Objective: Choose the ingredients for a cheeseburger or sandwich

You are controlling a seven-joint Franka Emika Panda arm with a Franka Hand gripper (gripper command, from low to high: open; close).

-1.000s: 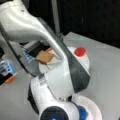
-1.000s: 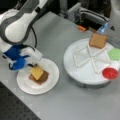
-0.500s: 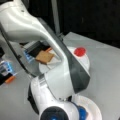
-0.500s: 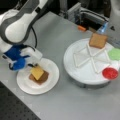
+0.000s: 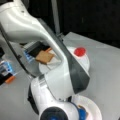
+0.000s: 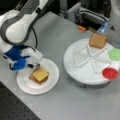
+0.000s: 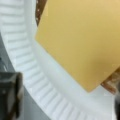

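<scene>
We see the white Franka arm (image 6: pixel 17 27) bent low at a front view's left, its blue-and-white gripper (image 6: pixel 32 65) hanging just above the far-left rim of the white paper plate (image 6: pixel 51 80). We cannot tell whether its jaws are parted or closed; nothing shows between them.

On that plate lies a small stack: a yellow-orange square cheese slice (image 6: pixel 40 74) on top of a brown square toast slice (image 6: pixel 32 78). In the wrist view the cheese (image 7: pixel 82 40) fills most of the picture, with the ribbed plate rim (image 7: pixel 27 72) below it.

The round white divided tray (image 6: pixel 85 75) at a front view's right holds a second brown toast slice (image 6: pixel 98 40) in its far compartment, a green lettuce piece (image 6: pixel 115 53) at its right edge and a red disc (image 6: pixel 110 73) in the near-right one.

Compared with half a second ago, we find the gripper moved a little and the cheese now set down on the toast, with the tray pieces in the same places.
</scene>
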